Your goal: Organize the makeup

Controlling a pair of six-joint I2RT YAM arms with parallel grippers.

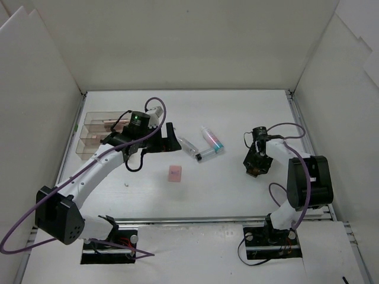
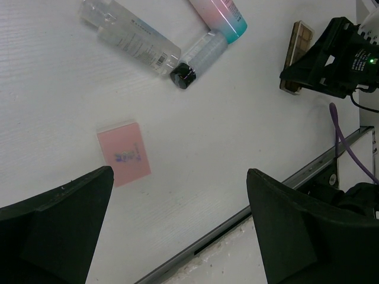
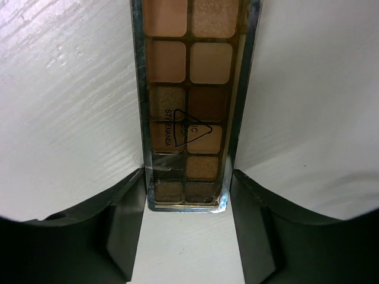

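from above, the left gripper (image 1: 170, 141) hangs beside the clear plastic box (image 1: 95, 133), and the right gripper (image 1: 258, 164) is down on a long brown eyeshadow palette (image 1: 254, 172), well apart from the box. the left wrist view shows the left black fingers (image 2: 53, 225) spread wide, holding nothing, over a pink square compact (image 2: 124, 152). the right wrist view shows the right fingers (image 3: 127, 201) squeezing both long sides of the palette (image 3: 188, 89), which lies flat on the white table (image 3: 71, 89). this looks like the grabbing step. next, i think, it needs a straight lift and a carry to the box. the palette's squares go from light tan to dark brown inside a shiny rim.
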